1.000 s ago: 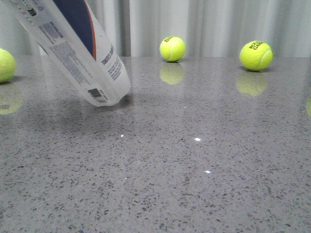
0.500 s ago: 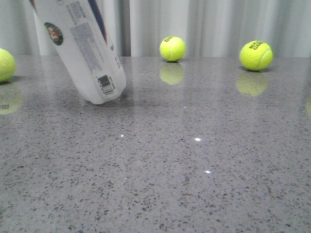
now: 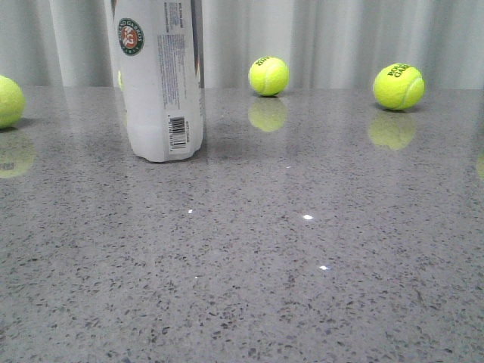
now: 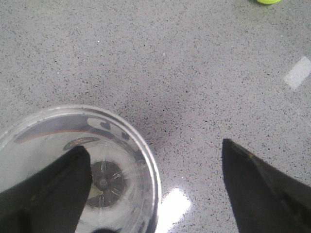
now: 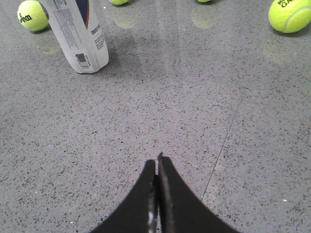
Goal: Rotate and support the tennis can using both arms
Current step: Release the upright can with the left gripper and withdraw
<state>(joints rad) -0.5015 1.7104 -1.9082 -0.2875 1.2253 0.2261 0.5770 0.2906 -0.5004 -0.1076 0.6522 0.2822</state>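
On the speckled grey stone table (image 3: 318,249), before pale curtains (image 3: 340,38), the whitish plastic tennis can (image 3: 161,83) stands upright; the black left gripper (image 4: 155,174) gapes wide above its rim, and the black right gripper (image 5: 156,167) is pressed closed on nothing.

The tennis can (image 3: 162,83) runs off the top edge in the front view, so its upper end and whatever holds it stay unseen. Its fine print is too small to read. In the left wrist view one of the fingers (image 4: 48,194) covers part of the can's mouth. A ball (image 3: 7,100) is cut by the left edge.
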